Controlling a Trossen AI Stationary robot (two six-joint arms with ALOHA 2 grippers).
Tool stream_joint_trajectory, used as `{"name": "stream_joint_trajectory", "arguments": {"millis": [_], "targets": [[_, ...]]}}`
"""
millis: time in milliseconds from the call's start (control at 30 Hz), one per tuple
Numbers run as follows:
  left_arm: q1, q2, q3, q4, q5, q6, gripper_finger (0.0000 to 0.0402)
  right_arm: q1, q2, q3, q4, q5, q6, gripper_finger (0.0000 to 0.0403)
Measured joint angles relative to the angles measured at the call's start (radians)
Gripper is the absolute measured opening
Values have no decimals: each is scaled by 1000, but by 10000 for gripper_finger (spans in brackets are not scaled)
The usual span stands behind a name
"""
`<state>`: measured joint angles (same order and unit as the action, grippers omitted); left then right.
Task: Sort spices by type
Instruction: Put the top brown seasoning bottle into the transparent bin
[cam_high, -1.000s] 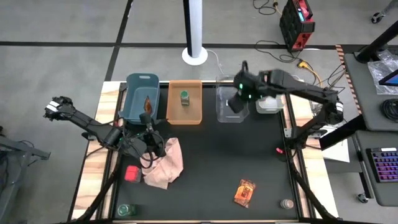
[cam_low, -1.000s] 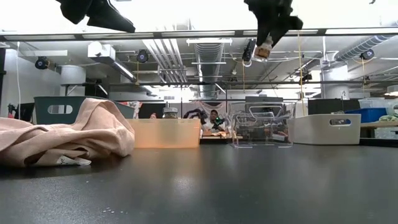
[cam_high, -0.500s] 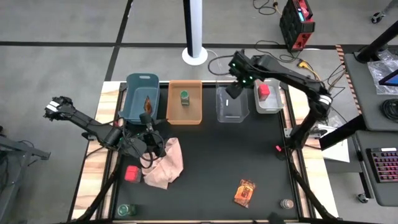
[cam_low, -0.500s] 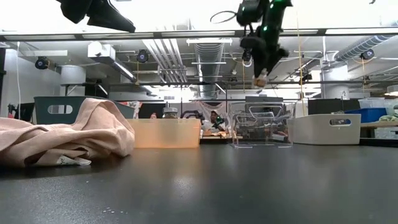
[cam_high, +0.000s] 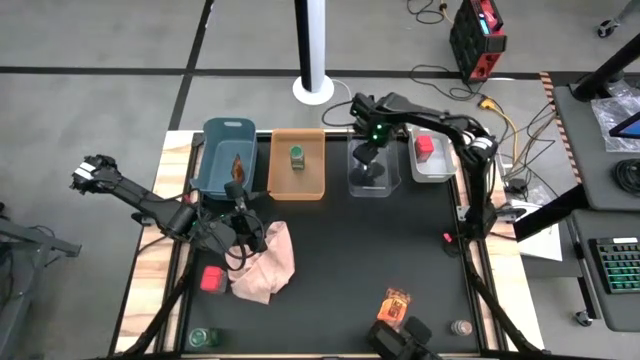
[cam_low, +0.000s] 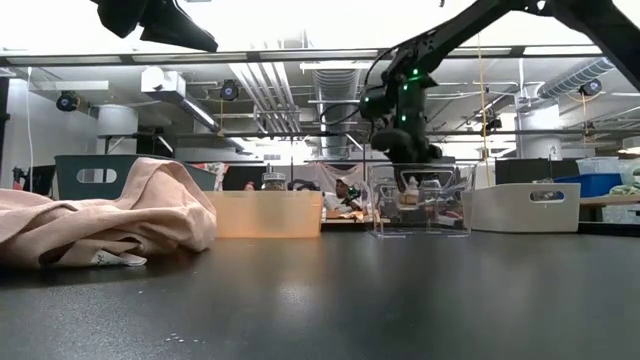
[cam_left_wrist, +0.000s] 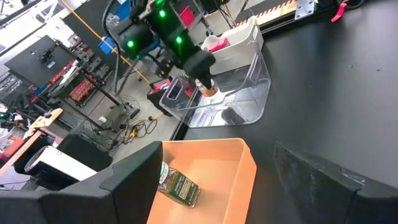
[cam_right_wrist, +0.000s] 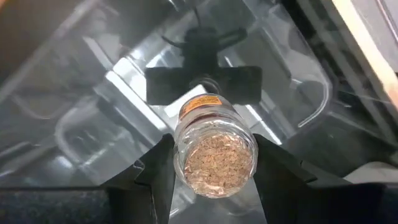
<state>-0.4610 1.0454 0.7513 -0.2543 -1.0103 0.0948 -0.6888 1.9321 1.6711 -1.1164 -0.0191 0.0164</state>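
Spices are partly sorted: a packet (cam_high: 237, 166) lies in the blue bin (cam_high: 228, 131), a green-capped jar (cam_high: 297, 157) in the orange bin (cam_high: 298, 186), and a red box (cam_high: 424, 145) in the white bin (cam_high: 432, 175). The right pincer (cam_high: 371, 160) hangs over the clear bin (cam_high: 371, 188), pinching a small jar (cam_right_wrist: 214, 144) of brown powder between its fingers (cam_right_wrist: 157, 169), so that jar looks close to being dropped in. The left pincer (cam_high: 236, 208) waits spread and empty near the pink cloth (cam_high: 266, 262). Left on the surface (cam_high: 360, 250): a red box (cam_high: 212, 279) beside the cloth, a green-capped jar (cam_high: 201, 339) at the near left corner, a packet (cam_high: 393, 307) toward the near right, and a tan-lidded jar (cam_high: 460, 328) nearer the right edge. By my reckoning, roughly half the work remains.
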Motion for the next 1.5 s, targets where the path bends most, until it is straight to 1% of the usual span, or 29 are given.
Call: {"name": "stream_joint_trajectory", "arguments": {"millis": [67,133,367,667,900,1233,1500], "targets": [[0,0,0,0,0,0,291,1,13,0,0,40,-5,169],[0,0,0,0,0,0,291,1,19,0,6,53,-10,169],[0,0,0,0,0,0,291,1,14,1,60,55,-16,169],[0,0,0,0,0,0,291,1,14,1,66,52,-28,169],[0,0,0,0,0,0,291,3,14,1,106,52,-26,170],[0,0,0,0,0,0,291,3,14,1,105,51,25,171],[0,0,0,0,0,0,291,3,14,1,104,44,28,175]]}}
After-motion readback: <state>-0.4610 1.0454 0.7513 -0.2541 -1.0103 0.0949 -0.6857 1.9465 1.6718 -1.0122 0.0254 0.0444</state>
